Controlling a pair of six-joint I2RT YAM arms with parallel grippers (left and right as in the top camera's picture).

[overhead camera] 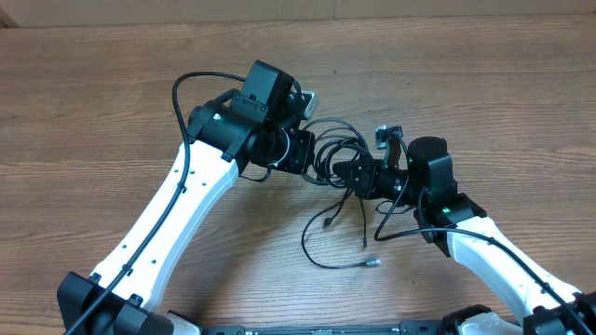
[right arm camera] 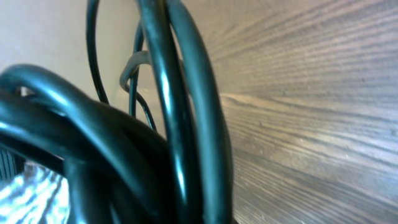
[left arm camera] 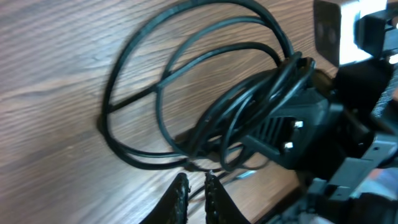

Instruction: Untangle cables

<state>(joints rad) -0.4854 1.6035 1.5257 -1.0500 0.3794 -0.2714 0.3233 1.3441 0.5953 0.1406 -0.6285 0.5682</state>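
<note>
The cables are thin black cords tangled in loops at the table's middle, with loose plug ends trailing toward the front. My left gripper is at the tangle's left side; in the left wrist view its fingers are almost together with nothing between them, and the loops spread beyond. My right gripper is shut on the bundle from the right and also shows in the left wrist view. The right wrist view is filled by cords very close up; its fingers are hidden.
The wooden table stretches around the tangle. The thicker black arm cable arcs over the left arm. The right arm's camera sits just right of the tangle.
</note>
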